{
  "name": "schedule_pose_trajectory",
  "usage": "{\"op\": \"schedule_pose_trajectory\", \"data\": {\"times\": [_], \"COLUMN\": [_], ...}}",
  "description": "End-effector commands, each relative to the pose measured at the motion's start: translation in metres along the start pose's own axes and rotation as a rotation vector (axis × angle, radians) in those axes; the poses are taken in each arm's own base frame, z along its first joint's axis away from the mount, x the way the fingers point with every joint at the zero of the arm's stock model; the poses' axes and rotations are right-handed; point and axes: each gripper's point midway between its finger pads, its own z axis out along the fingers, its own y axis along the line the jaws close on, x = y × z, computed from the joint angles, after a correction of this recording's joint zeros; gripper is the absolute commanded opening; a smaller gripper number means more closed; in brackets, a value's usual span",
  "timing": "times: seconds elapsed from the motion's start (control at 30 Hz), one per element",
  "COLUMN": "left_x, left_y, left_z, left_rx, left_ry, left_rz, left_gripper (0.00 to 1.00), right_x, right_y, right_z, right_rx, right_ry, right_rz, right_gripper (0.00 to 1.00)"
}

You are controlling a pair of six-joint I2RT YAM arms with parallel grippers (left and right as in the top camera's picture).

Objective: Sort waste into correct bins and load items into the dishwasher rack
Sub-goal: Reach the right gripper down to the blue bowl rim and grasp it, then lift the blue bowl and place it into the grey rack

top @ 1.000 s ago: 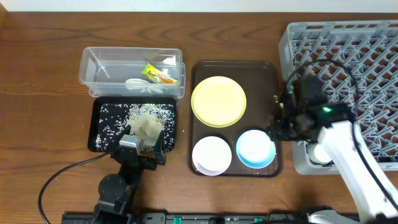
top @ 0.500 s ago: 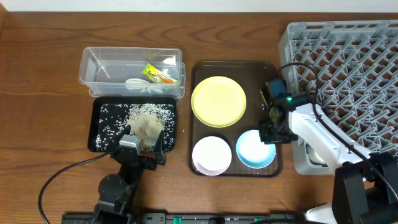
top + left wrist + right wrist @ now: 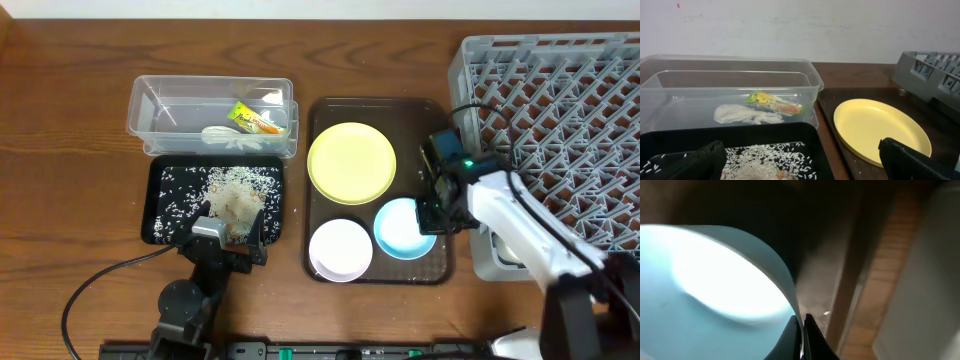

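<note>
My right gripper [image 3: 430,218] is shut on the right rim of the light blue bowl [image 3: 402,229]; the wrist view shows both fingers [image 3: 801,326] pinching the rim of the bowl [image 3: 710,290], which is tilted and shifted left on the brown tray [image 3: 425,120]. The yellow-green plate [image 3: 351,162] and white bowl [image 3: 340,249] lie on that tray. The clear tub [image 3: 150,120] holds the green-and-orange wrapper [image 3: 252,117] and white scrap [image 3: 225,136]. The black tray [image 3: 165,205] holds rice crumbs [image 3: 238,192]. My left gripper [image 3: 800,165] is open over the black tray. The chopsticks are out of view.
The grey dishwasher rack [image 3: 560,90] stands at the right, close beside my right arm. The brown serving tray sits between the bins and the rack. Bare wooden table [image 3: 70,150] lies to the left and along the back.
My right gripper came down from the rack edge to the blue bowl, shut on its right rim and shifted the bowl slightly left and up. The left arm has not moved.
</note>
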Motion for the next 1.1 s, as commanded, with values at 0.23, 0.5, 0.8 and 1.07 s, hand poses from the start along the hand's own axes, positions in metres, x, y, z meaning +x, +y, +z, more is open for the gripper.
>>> {"op": "schedule_pose_trajectory", "data": {"times": [0.23,0.5,0.8,1.07], "left_x": [0.015,0.015,0.015,0.015], "left_y": [0.005,0.005,0.005,0.005], "left_z": [0.001,0.001,0.001,0.001], "left_rx": [-0.023,-0.023,-0.023,-0.023], "left_ry": [0.048,0.048,0.048,0.048], "left_rz": [0.009,0.009,0.009,0.009], "left_gripper": [0.99,0.99,0.99,0.99], "right_x": [-0.05,-0.014,-0.033,-0.061], "right_y": [-0.068,-0.173,-0.204,-0.209], "right_z": [-0.15,-0.233,-0.207,-0.156], "right_rx": [0.16,0.703,0.883,0.945], "right_ry": [-0.657,-0.918,-0.796,-0.622], "right_rz": [0.221,0.58,0.624,0.498], "right_gripper": [0.01,0.01,0.01,0.01]}}
